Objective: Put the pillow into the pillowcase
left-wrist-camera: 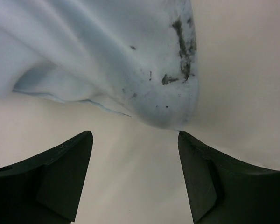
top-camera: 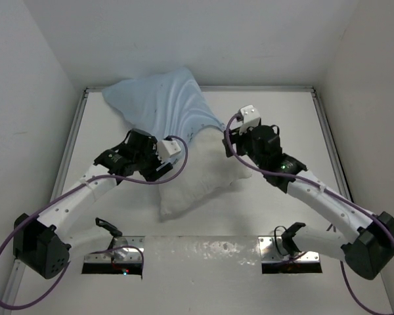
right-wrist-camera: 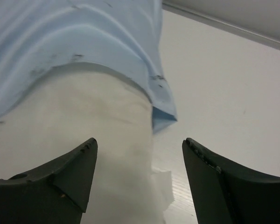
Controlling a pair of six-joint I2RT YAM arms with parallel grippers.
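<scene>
Plump white rectangular pillow (top-camera: 198,187) of faintly speckled fabric lies on the flat white table (top-camera: 289,115), around its middle and between the two arms. The far end of the pillow is tucked inside the thin, wrinkled light blue fabric pillowcase (top-camera: 161,105). The near end sticks out bare toward the arm bases. The pillowcase reaches on to the far left of the table, where it bunches in soft folds against the back wall.

The left black and white robot arm (top-camera: 85,190) stretches in from the near left corner, and the right black and white robot arm (top-camera: 322,197) from the near right. Their wrists meet the bedding on opposite sides.

The left gripper (left-wrist-camera: 135,135) has its jaws spread wide with nothing between them. A rounded blue corner of the pillowcase, marked with dark smudges (left-wrist-camera: 183,49), sits just ahead of its fingertips. The right gripper (right-wrist-camera: 139,142) is likewise spread wide and holds nothing. It faces the pillowcase hem where that hem crosses the white pillow.
</scene>
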